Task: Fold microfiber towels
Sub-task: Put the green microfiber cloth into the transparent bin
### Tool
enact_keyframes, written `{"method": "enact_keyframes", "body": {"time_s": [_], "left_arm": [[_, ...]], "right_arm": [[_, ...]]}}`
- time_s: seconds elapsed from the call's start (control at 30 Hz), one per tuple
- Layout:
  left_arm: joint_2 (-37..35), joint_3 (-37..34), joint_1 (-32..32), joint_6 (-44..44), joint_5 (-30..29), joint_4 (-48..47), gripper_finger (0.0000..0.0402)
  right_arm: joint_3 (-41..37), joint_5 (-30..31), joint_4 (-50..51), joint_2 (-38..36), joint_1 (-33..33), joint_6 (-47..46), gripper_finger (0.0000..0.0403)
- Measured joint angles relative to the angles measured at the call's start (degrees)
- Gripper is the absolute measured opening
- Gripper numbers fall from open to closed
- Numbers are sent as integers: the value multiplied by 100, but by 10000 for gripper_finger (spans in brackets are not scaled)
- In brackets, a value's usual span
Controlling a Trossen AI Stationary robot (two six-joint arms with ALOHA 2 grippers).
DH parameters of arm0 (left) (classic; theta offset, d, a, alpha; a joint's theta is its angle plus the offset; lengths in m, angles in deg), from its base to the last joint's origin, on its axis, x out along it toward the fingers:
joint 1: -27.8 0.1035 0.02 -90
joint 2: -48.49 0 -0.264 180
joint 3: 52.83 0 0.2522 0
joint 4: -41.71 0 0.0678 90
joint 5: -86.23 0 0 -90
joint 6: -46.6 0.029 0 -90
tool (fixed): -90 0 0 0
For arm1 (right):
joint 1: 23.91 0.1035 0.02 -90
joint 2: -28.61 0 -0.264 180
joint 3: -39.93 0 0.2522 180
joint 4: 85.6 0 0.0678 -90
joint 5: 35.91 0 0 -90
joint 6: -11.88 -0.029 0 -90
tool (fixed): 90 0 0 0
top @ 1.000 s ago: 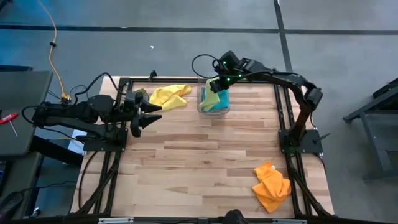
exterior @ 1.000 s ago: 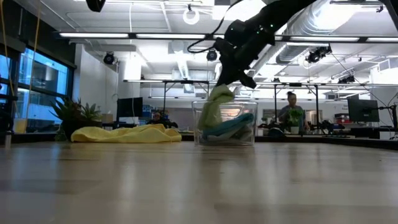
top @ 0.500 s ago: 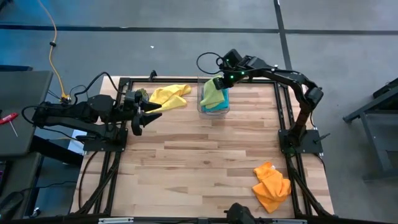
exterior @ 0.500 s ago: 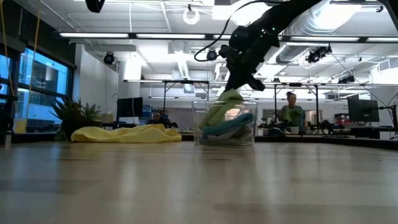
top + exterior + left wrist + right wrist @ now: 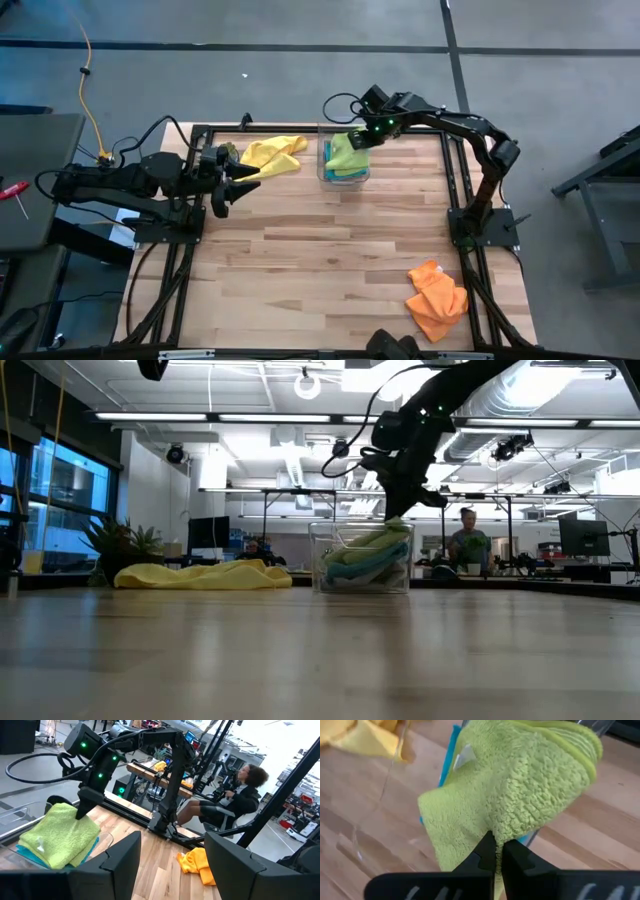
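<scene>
Step in hand: my right gripper point(image 5: 358, 138), fingers pinched shut on one edge of the lime towel point(image 5: 343, 153), lays it on the teal towel point(image 5: 372, 571) inside the clear box point(image 5: 343, 178) at the table's point(image 5: 330, 260) far edge; I judge it best lowered flat and square within the walls before I let go. Count: one lime, one teal, one yellow towel point(image 5: 270, 155) loose near the far left corner, one orange towel point(image 5: 437, 300) crumpled near the near right corner; one box; my left gripper point(image 5: 238, 184), fingers spread, empty at the left edge.

Upper left, the right gripper point(image 5: 80, 811) pinches a lime towel point(image 5: 60, 834); an orange towel point(image 5: 196, 863) lies lower centre.
</scene>
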Motion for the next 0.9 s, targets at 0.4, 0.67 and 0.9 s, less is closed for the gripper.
{"method": "enact_keyframes", "body": {"time_s": [0.4, 0.67, 0.9], "left_arm": [[0, 0, 0, -2, 7, 0, 207], [0, 0, 0, -1, 22, 0, 207], [0, 0, 0, 11, 24, -33, 207]], "right_arm": [[0, 102, -163, -1, 0, -525, 22], [15, 546, 123, -12, -9, -472, 149], [344, 1463, 584, -261, -98, -199, 205]]}}
